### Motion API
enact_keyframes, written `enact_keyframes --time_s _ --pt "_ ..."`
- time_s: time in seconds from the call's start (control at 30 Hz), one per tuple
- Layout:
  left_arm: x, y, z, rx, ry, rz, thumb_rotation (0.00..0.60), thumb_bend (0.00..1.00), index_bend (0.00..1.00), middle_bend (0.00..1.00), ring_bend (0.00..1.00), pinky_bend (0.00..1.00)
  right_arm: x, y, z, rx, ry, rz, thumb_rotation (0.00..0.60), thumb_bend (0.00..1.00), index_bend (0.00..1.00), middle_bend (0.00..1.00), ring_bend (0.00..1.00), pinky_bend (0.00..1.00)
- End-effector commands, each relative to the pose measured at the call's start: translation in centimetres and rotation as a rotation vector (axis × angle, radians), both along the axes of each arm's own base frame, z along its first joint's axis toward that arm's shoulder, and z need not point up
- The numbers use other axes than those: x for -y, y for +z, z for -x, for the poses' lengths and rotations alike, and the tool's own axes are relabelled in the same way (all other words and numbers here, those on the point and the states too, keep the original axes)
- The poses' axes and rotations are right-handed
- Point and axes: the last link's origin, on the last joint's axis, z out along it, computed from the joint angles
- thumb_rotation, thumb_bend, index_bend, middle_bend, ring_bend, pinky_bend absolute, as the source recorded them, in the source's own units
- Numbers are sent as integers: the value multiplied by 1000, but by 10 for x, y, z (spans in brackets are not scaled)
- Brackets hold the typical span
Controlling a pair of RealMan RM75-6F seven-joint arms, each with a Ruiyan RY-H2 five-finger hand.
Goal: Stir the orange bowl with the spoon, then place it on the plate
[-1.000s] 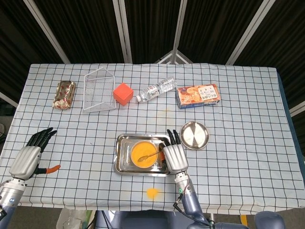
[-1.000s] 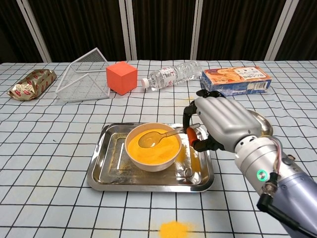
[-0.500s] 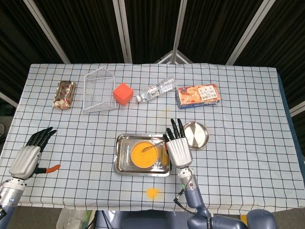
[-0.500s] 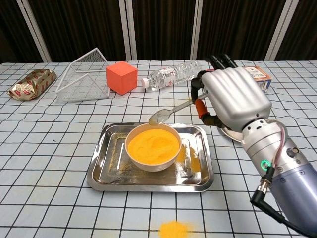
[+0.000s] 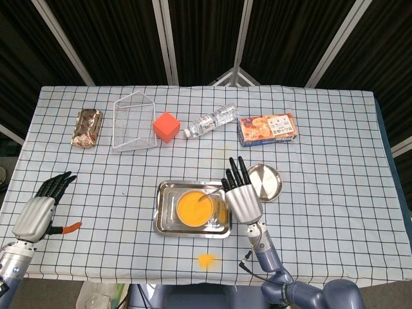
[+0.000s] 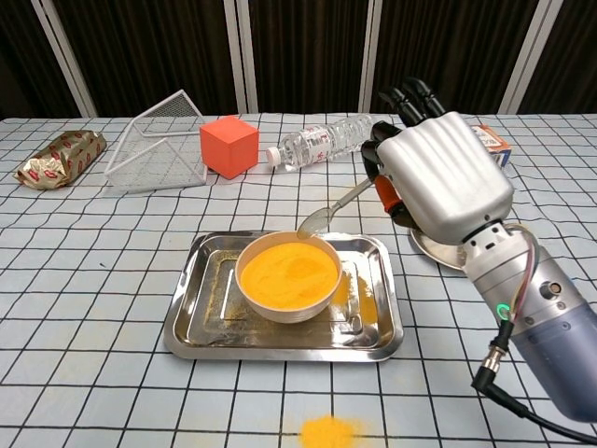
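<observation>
Just left of the right hand [image 6: 446, 173], the shiny metal spoon [image 6: 328, 211] hangs in the air over the far edge of the round bowl of orange powder [image 6: 287, 275]. That hand pinches the spoon's thin handle, with its other fingers pointing up and away. The spoon looks light, stiff and a bit slippery, so the handle end is the best spot to hold. Close behind the hand on its right side sits the small round silver plate [image 5: 265, 181]. The bowl rests in a flat steel tray [image 6: 194, 315]. Far off, the left hand [image 5: 38, 211] hovers above the table and holds nothing.
</observation>
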Motion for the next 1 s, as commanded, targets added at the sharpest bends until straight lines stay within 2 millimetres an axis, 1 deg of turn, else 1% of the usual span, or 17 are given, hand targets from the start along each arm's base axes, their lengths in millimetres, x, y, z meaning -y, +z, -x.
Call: enact_keyframes --time_s 0.03,0.43,0.63,1.0 --pt "0 0 0 2 1 0 600 0 0 0 0 20 0 -3 -2 -7 19 -1 600 644 802 379 90 0" --pt "1 2 1 7 9 7 600 0 0 0 0 20 -3 -20 -10 -20 26 -19 600 644 802 379 90 0" --pt "3 3 1 13 14 7 600 0 0 0 0 20 0 -24 -15 -50 49 -19 600 644 802 380 89 0" --pt "2 3 2 17 25 9 600 0 0 0 0 20 2 -36 -10 -103 45 -36 600 644 802 379 90 0"
